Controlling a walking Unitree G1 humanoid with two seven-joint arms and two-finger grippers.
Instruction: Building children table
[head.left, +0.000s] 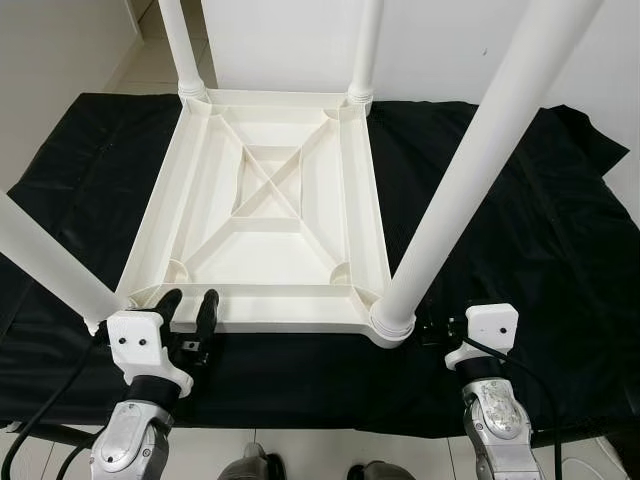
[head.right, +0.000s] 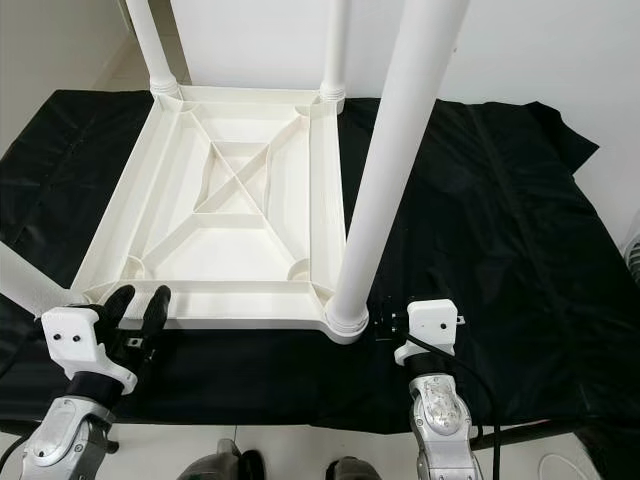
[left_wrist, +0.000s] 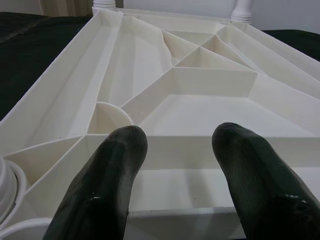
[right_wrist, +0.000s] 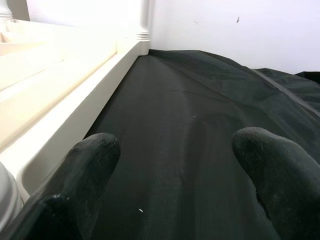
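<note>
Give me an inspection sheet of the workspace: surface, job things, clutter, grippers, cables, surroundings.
Surface: black cloth covering the work area, wrinkled.
Job's things: white tabletop lying upside down, ribs showing; four white legs standing in its corners.
Clutter: nothing seen.
Grippers: left gripper open at the tabletop's near edge; right gripper open over the cloth beside the near right leg.
Cables: black cable by the left arm, another by the right wrist.
Surroundings: white wall behind, pale floor.

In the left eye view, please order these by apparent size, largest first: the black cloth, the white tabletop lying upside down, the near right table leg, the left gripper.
1. black cloth
2. tabletop
3. near right table leg, enlarged by nearness to the camera
4. left gripper
</note>
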